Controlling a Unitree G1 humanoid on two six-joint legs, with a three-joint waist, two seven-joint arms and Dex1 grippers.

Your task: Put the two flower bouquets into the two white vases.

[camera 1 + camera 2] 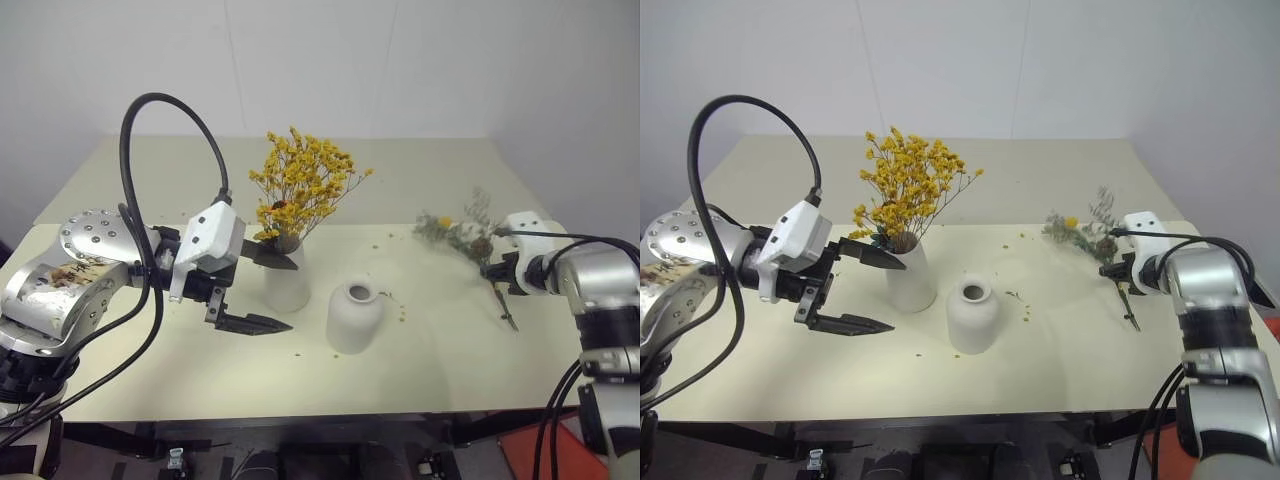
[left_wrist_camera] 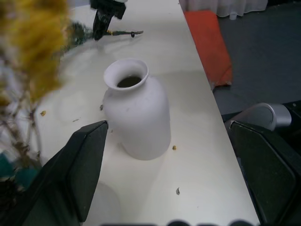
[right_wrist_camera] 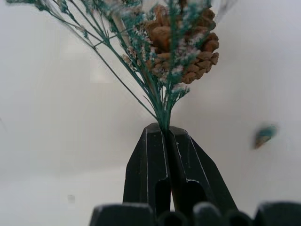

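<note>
The mustard-yellow bouquet (image 1: 300, 185) stands upright in the taller white vase (image 1: 287, 282) at the table's middle. Just right of it stands the shorter, narrow-necked vase (image 1: 355, 317), its mouth (image 2: 128, 77) unfilled. My left gripper (image 1: 264, 292) is open beside the tall vase, one finger (image 1: 275, 260) near its neck and the other (image 1: 255, 324) low in front. At the right, my right gripper (image 1: 497, 268) is shut on the stems of the grey-green bouquet (image 1: 455, 232). That bouquet carries a yellow ball and a pine cone (image 3: 188, 42). Its stem end (image 1: 507, 310) sticks out in front of the fingers (image 3: 150, 160), toward the table's front edge.
The cream table (image 1: 450, 360) is sprinkled with small yellow crumbs around the vases. Its front edge runs close to me and its right edge lies just past my right arm. A red-orange object (image 2: 209, 47) lies on the floor to the right. A white wall stands behind.
</note>
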